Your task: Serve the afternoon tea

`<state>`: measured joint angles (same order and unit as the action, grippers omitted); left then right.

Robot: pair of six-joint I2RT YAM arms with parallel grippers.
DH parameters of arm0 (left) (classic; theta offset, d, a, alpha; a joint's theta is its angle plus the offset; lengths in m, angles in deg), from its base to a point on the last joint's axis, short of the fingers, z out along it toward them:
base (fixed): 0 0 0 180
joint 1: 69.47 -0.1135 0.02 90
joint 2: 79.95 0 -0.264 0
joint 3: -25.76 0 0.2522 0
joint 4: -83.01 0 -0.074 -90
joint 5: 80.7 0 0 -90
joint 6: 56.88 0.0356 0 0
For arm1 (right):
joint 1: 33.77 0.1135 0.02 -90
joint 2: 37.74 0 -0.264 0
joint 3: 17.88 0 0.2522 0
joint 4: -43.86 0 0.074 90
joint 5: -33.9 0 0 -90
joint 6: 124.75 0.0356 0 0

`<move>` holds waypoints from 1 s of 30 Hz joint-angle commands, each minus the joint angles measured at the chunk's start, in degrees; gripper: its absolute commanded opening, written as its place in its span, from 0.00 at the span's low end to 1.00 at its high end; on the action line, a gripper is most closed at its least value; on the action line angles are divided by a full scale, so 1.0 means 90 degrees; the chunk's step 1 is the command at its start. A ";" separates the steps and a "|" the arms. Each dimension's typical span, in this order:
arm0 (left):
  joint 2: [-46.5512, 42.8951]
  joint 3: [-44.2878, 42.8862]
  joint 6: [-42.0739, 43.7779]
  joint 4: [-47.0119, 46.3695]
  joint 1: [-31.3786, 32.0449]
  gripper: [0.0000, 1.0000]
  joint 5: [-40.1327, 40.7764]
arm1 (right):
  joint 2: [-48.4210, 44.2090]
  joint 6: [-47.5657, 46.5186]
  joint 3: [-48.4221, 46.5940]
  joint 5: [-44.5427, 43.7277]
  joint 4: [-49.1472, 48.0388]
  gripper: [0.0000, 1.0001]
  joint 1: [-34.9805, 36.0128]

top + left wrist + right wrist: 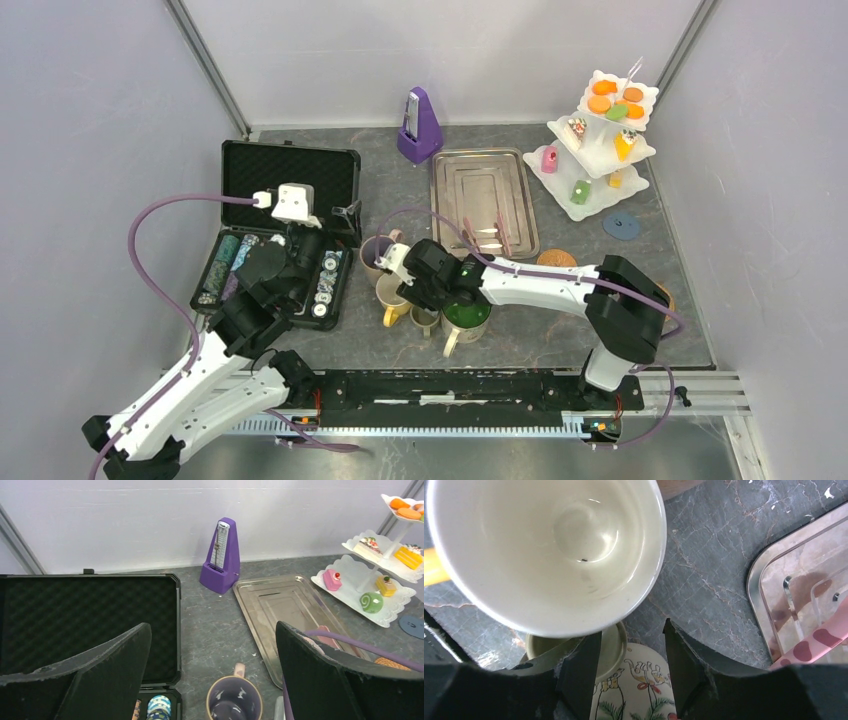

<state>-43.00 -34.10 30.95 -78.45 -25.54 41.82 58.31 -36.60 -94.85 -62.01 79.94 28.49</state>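
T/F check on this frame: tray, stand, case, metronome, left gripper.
1. The metal tray holds a mug. False: the mugs stand on the table beside it.
2. Pastries sit on the white stand. True.
3. The black case is open. True.
4. The metronome stands on the white stand. False: it stands on the table, near the tray.
5. The left gripper is open and empty. True.

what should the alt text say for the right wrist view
The right hand points down with its two dark fingers either side of a flower-painted mug; whether they grip it cannot be told. Above it in the frame are a large cream-lined mug with a yellow handle and a small olive mug, and a metal tray lies at right.
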 commanded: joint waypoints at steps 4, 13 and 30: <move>-0.0181 0.0156 0.0594 -0.0500 -0.0036 1.00 0.0525 | 0.0408 -0.0179 -0.0193 -0.0215 -0.0094 0.54 0.0176; -0.0367 0.0282 0.0621 -0.0501 -0.0037 1.00 0.0626 | 0.0517 -0.0326 -0.0168 -0.0357 -0.0031 0.41 0.0355; -0.0293 0.0294 0.0615 -0.0503 -0.0036 1.00 0.0635 | 0.0300 -0.0459 0.0105 -0.0453 -0.0089 0.31 0.0513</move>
<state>-45.92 -31.63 34.84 -80.38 -25.63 46.56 62.49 -40.53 -95.24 -65.64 78.06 32.82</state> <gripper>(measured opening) 0.996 0.344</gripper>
